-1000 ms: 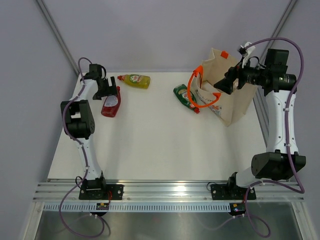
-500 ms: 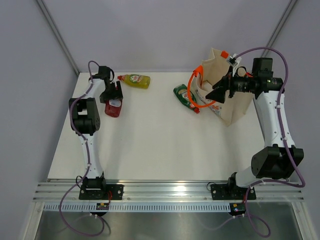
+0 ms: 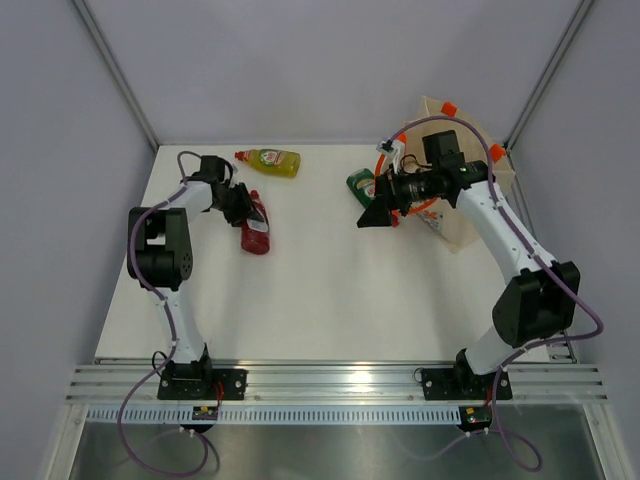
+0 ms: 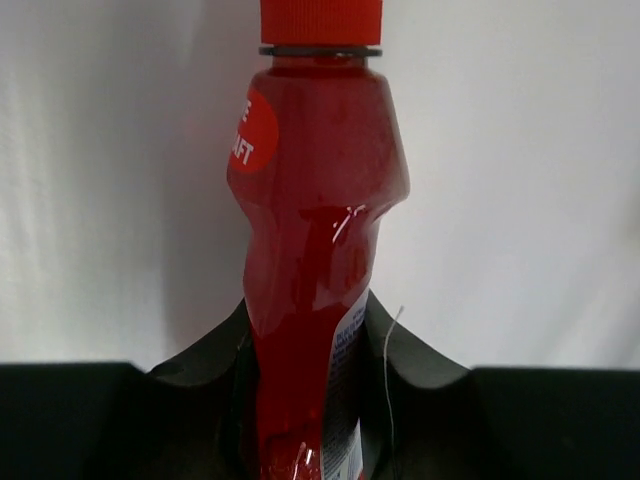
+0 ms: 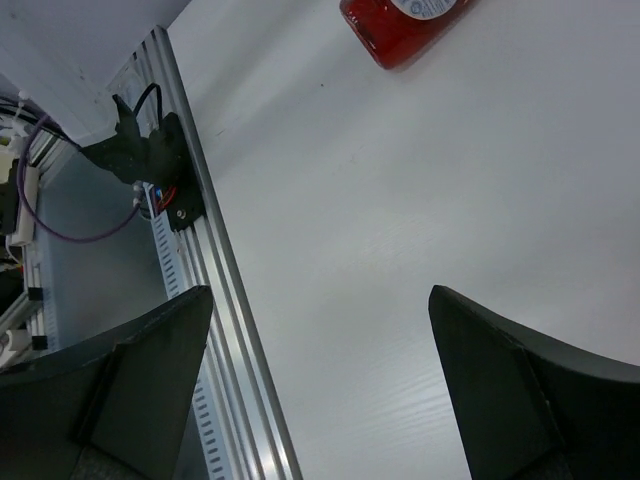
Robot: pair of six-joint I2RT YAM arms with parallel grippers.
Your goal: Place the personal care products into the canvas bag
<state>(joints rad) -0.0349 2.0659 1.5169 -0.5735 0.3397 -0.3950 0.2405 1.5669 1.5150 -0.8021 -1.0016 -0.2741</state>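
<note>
My left gripper point(image 3: 246, 208) is shut on the red bottle point(image 3: 257, 235), whose cap end points toward the back of the table. In the left wrist view the red bottle point(image 4: 315, 230) runs up from between the black fingers point(image 4: 420, 370). At the back lies the yellow bottle point(image 3: 270, 160). The green bottle point(image 3: 361, 186) lies beside the canvas bag point(image 3: 452, 232), partly covered by my right gripper point(image 3: 377, 213), which hovers open and empty. The right wrist view shows the right gripper point(image 5: 320, 297) over bare table, with the red bottle point(image 5: 405, 25) at its top edge.
The bag's orange handle point(image 3: 383, 160) loops out toward the green bottle. My right arm crosses in front of the bag. The aluminium rail point(image 5: 200, 260) runs along the table's near edge. Grey walls enclose the back and sides.
My left gripper closed on the red bottle and carried it right, away from the left edge. My right arm swung left from over the bag to above the green bottle.
</note>
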